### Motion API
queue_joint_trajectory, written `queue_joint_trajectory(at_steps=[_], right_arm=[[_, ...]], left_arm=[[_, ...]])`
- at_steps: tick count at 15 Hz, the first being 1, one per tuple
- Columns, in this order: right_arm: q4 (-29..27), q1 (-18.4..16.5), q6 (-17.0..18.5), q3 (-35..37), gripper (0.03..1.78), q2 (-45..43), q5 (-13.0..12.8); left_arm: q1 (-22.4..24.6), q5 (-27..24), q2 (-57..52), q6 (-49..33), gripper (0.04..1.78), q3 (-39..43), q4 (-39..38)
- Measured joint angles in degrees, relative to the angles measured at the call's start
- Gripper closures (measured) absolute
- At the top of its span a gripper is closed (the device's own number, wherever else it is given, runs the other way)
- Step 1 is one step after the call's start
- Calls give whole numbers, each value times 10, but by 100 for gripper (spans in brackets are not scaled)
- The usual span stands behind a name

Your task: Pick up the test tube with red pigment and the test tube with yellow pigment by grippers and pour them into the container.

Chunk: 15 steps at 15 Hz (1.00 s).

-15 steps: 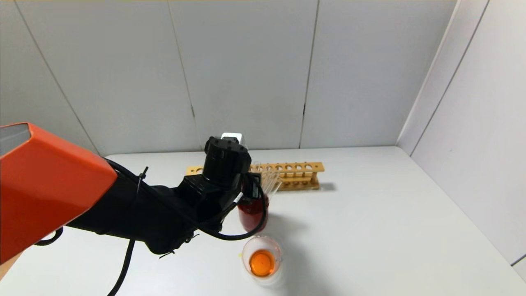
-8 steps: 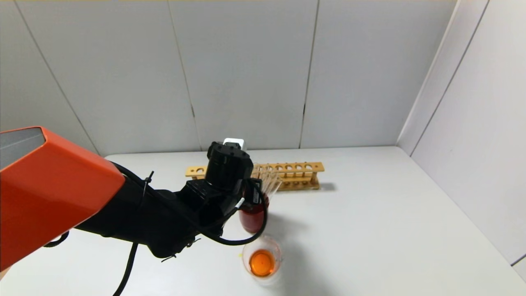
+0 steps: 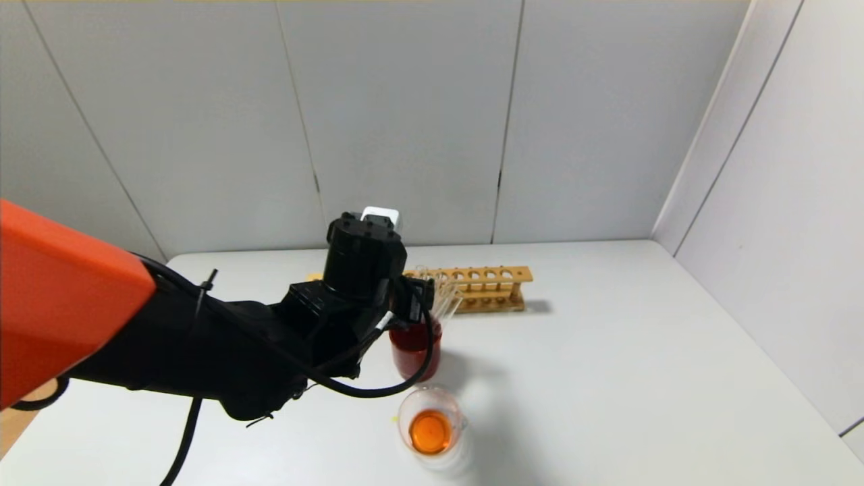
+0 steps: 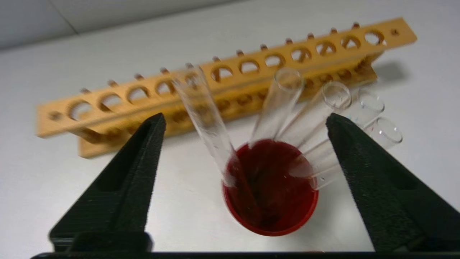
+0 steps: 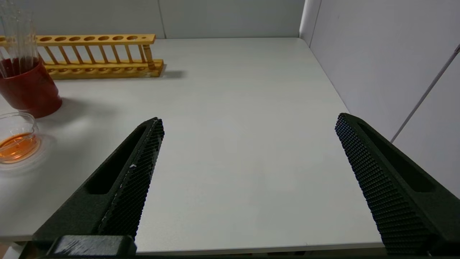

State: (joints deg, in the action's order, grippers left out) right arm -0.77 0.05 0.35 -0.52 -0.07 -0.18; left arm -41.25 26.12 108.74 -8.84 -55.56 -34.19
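Note:
My left gripper (image 4: 245, 118) hangs open just above a dark red beaker (image 4: 271, 187), with nothing between its fingers. Several clear test tubes (image 4: 284, 97) lean in that beaker, one (image 4: 205, 108) tilted away from the others. Their bottoms are down inside the beaker, so the test tube with red pigment and the test tube with yellow pigment are hidden. The container (image 3: 430, 428), a low clear cup holding orange liquid, stands nearer me than the beaker (image 3: 415, 351). My right gripper (image 5: 248, 121) is parked open over the table's near right side.
A wooden tube rack (image 3: 482, 287) with no tubes in its holes stands behind the beaker. My left arm (image 3: 202, 344) reaches in from the left. Grey walls close the table at the back and right (image 3: 776, 202). The bare tabletop (image 3: 641, 378) stretches to the right.
My left gripper has gone from shut to open above the beaker. Its wrist has lifted a little and shifted slightly left. Beaker, container and rack have not moved.

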Motion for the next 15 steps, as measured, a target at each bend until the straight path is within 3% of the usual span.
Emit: queue_joint_trajectory(at_steps=[2, 8, 12, 15], right_arm=[[0, 0, 0, 0, 7, 0, 0], [0, 0, 0, 0, 7, 0, 0], [0, 0, 0, 0, 7, 0, 0], [0, 0, 0, 0, 7, 0, 0]], left_arm=[[3, 39, -49, 53, 8, 0, 6], [30, 157, -304, 158, 7, 27, 91], [146, 158, -493, 189, 7, 80, 151], [283, 115, -616, 193, 7, 124, 182]])
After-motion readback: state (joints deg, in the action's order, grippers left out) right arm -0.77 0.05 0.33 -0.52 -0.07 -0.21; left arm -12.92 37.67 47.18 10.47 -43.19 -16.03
